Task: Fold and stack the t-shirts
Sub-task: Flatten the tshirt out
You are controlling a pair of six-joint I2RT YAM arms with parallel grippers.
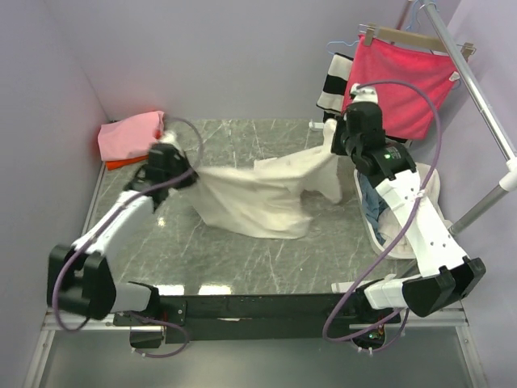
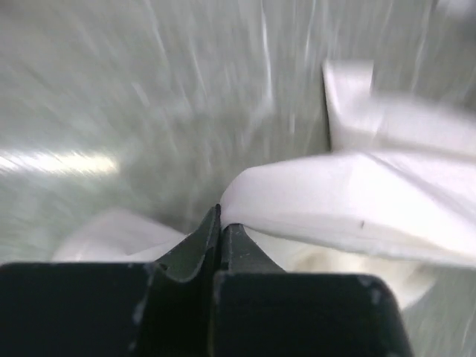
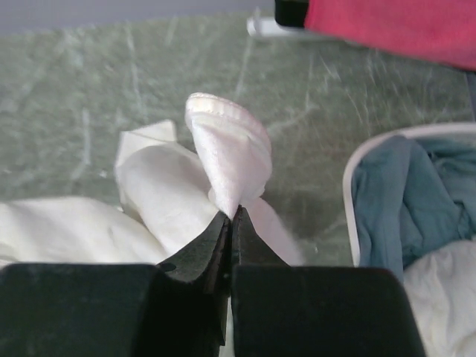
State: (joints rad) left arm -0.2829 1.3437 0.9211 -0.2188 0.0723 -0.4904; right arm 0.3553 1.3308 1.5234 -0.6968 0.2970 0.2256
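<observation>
Pale lilac walls (image 1: 242, 48) box in a grey-green marble table (image 1: 242, 263), and all the action sits at its centre. The cream tee (image 1: 258, 198) is strung out between both arms. Its middle sags onto the table in loose folds, with one end lifted toward 9 o'clock and the other toward 2 o'clock.

The left gripper (image 1: 191, 174) has the 9 o'clock end. The left wrist view is blurred, but it shows the jaws pressed tight together on a pinch of the fabric, and the cloth runs off taut to the right.

Across at 2 o'clock, the right gripper (image 1: 334, 150) is clamped on a hemmed edge. In the right wrist view that hem curls up in a small arch just above the closed fingertips, and more of the tee is bunched on the table behind it.

Back in the 10 o'clock corner the pink tee (image 1: 129, 136) lies folded on top of the orange tee (image 1: 121, 164), which shows only as a strip along the near edge. Both are near the left wrist and apart from the cream tee.

At 3 o'clock a white basket (image 1: 374, 233) sits partly under the right arm, with a blue cloth (image 1: 371, 202) and something pale inside. Up at 1 o'clock a red cloth (image 1: 400, 81) hangs from a wooden hanger (image 1: 404, 35) on a metal rail (image 1: 472, 81). A striped cloth (image 1: 333, 81) hangs just to its left.
</observation>
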